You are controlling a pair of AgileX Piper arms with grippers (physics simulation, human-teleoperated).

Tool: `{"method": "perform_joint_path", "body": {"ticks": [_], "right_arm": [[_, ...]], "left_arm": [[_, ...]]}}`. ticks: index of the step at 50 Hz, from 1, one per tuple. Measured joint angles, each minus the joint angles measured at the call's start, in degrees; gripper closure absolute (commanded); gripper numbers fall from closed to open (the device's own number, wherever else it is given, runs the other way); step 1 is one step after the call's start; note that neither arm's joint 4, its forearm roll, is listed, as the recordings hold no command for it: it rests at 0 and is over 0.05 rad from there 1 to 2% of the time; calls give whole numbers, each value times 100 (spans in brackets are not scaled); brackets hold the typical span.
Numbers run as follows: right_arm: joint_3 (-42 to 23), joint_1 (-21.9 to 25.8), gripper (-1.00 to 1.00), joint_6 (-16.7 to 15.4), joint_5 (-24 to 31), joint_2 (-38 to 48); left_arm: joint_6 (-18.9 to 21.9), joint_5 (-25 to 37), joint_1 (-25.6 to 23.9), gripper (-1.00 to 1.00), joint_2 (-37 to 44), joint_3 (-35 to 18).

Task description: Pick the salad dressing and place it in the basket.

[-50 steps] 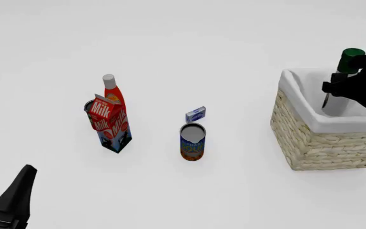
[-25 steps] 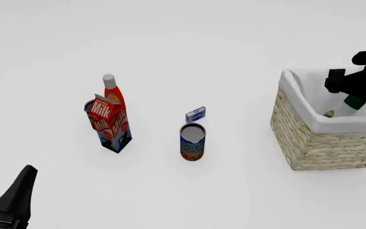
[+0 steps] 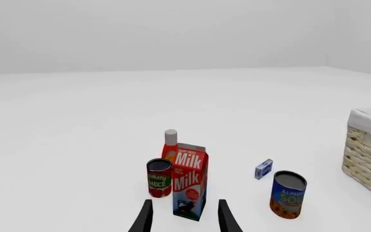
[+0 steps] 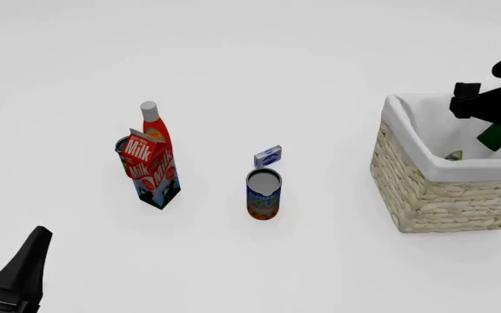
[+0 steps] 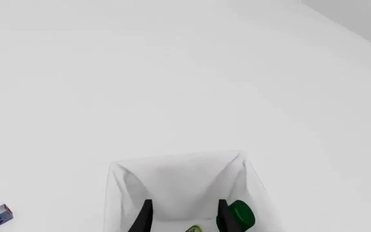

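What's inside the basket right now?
The salad dressing lies inside the basket: its green cap and a bit of label show against the white liner. The basket's near wall and the right arm cover the rest of the bottle and the floor.

The front view looks forward and down from high on the arms' own side, taking in the whole white table (image 4: pixel 259 52), with the red-and-white milk carton (image 4: pixel 152 171) at left and the square woven wicker basket with white liner (image 4: pixel 446 171) at right. The left wrist view sits low and well back, facing across the table almost level; it shares the milk carton (image 3: pixel 189 180), the blue-and-orange tin can (image 3: pixel 288 194) and the basket's edge (image 3: pixel 370 152) with the front view. The right wrist view hangs close above the basket (image 5: pixel 176 186), looking steeply down into its liner.
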Motion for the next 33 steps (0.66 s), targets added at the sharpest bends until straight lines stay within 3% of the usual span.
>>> {"method": "perform_joint_path", "body": {"ticks": [15, 33], "right_arm": [[424, 271, -100, 77, 382, -1317], [1561, 536, -100, 143, 752, -3407]], "left_arm": [[0, 5, 13, -100, 0, -9], [-7, 41, 49, -100, 0, -101]]}}
